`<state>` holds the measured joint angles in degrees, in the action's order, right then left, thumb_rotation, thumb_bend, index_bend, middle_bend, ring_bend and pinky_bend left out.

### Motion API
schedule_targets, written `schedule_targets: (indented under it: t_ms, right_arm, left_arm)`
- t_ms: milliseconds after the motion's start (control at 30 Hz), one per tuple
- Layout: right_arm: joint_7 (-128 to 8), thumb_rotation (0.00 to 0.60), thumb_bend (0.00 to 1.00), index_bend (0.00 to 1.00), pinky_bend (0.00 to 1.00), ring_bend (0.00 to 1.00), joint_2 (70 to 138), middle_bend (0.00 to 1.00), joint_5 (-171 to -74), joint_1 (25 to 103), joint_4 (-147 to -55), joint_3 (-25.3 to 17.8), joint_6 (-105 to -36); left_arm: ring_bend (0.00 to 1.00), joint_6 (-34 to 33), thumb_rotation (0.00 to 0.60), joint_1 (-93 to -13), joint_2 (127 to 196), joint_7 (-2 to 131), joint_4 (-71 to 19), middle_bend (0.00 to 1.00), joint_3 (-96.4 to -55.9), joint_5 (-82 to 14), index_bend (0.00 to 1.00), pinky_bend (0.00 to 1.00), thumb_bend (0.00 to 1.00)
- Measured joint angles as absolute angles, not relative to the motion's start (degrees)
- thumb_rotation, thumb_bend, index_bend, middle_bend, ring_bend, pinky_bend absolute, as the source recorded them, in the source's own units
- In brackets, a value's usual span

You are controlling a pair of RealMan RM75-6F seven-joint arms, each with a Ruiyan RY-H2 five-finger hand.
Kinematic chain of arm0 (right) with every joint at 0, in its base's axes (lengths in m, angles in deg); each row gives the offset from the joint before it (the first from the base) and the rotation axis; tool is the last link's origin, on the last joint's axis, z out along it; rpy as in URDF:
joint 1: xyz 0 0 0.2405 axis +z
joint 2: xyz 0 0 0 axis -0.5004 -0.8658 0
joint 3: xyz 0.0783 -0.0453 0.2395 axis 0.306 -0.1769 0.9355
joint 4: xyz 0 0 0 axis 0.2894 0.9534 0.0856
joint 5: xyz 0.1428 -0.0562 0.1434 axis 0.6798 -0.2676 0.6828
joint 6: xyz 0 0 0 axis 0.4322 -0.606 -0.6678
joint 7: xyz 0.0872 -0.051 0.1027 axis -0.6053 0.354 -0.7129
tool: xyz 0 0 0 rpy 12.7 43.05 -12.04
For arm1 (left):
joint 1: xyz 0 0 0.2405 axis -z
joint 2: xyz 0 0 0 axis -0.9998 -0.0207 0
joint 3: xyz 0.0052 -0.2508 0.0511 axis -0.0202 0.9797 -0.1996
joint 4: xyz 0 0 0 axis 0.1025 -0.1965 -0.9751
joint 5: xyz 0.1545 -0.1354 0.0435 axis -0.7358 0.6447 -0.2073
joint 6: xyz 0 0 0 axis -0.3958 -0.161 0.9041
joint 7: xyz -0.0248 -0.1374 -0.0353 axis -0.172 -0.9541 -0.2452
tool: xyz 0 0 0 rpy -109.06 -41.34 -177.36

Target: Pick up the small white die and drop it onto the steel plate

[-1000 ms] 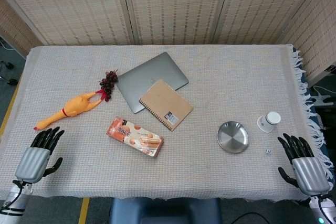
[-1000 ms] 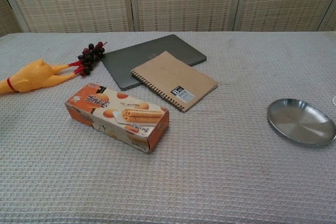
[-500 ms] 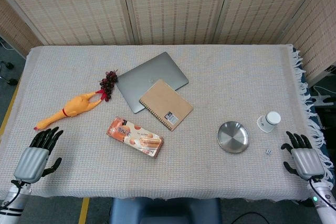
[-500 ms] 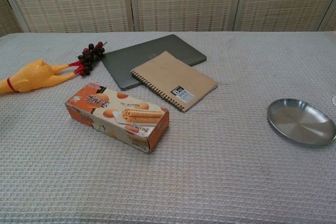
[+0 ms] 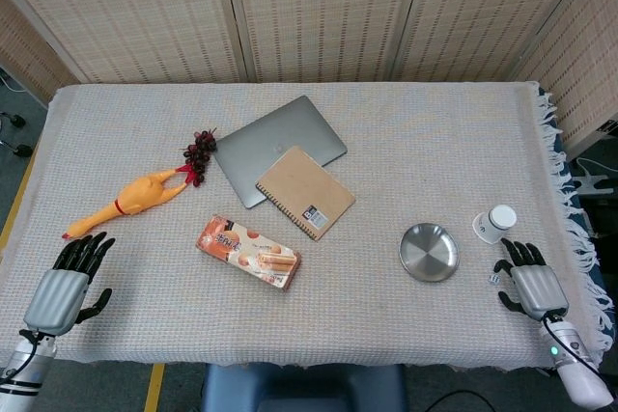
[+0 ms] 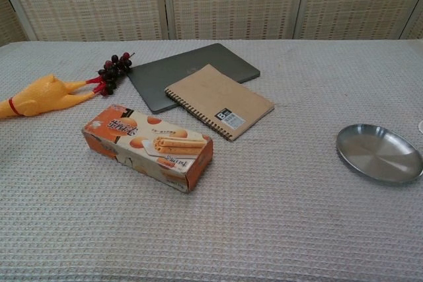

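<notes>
Beside the right hand (image 5: 529, 283): the small white die (image 5: 493, 279) lies on the tabletop (image 5: 406, 151), just off its fingertips, not touched.
Die orientation: too small to tell.
Steel plate (image 5: 429, 252): beyond the die, empty.
Right hand: released, fingers apart.
Left hand (image 5: 60, 288): released, fingers apart.
Writing: the snack box (image 6: 147, 146) print is unreadable.

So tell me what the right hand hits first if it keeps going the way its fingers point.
Probably the white cup: the right hand's fingers point up-left toward it. The die sits just left of that line. Height is unclear.
</notes>
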<state>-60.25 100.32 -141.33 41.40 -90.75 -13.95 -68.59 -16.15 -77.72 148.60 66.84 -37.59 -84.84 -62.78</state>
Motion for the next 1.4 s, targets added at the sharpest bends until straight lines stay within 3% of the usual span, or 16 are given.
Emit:
schedule_targets:
  t_ms: [267, 633, 1133, 1333, 1400]
  right_arm:
    - [-60.5, 0.600, 0.33, 0.40, 0.00, 0.00, 100.7, 0.00, -140.3, 42.5, -91.1, -14.0, -66.5]
    - [-59.3, 0.600, 0.35, 0.51, 0.00, 0.00, 101.9, 0.00, -139.4, 42.4, -89.9, -13.8, -67.4]
    - [-56.0, 0.600, 0.36, 0.52, 0.00, 0.00, 98.7, 0.00, -143.4, 43.0, -99.7, -12.3, -75.3]
    - [-51.4, 0.600, 0.36, 0.48, 0.00, 0.00, 100.0, 0.00, -142.4, 47.3, -101.3, -10.0, -71.5]
    - [-50.7, 0.600, 0.36, 0.38, 0.00, 0.00, 100.5, 0.00, -142.1, 48.0, -101.4, -9.7, -70.7]
  left_arm:
    - [0.00, -15.7, 0.600, -77.4, 148.3, 65.7, -37.4, 0.00, -85.1, -63.2, 0.00, 0.10, 0.41]
    - [0.00, -15.1, 0.600, -77.4, 148.6, 67.1, -37.3, 0.00, -85.0, -62.3, 0.00, 0.10, 0.42]
    - [0.00, -15.1, 0.600, -77.4, 148.2, 65.8, -37.5, 0.00, -84.9, -62.4, 0.00, 0.10, 0.42]
    - [0.00, -15.5, 0.600, -77.4, 147.9, 65.3, -37.8, 0.00, -84.8, -62.4, 0.00, 0.10, 0.42]
    - [0.00, -15.6, 0.600, -77.5, 147.8, 65.3, -37.8, 0.00, -84.8, -62.4, 0.00, 0.10, 0.42]
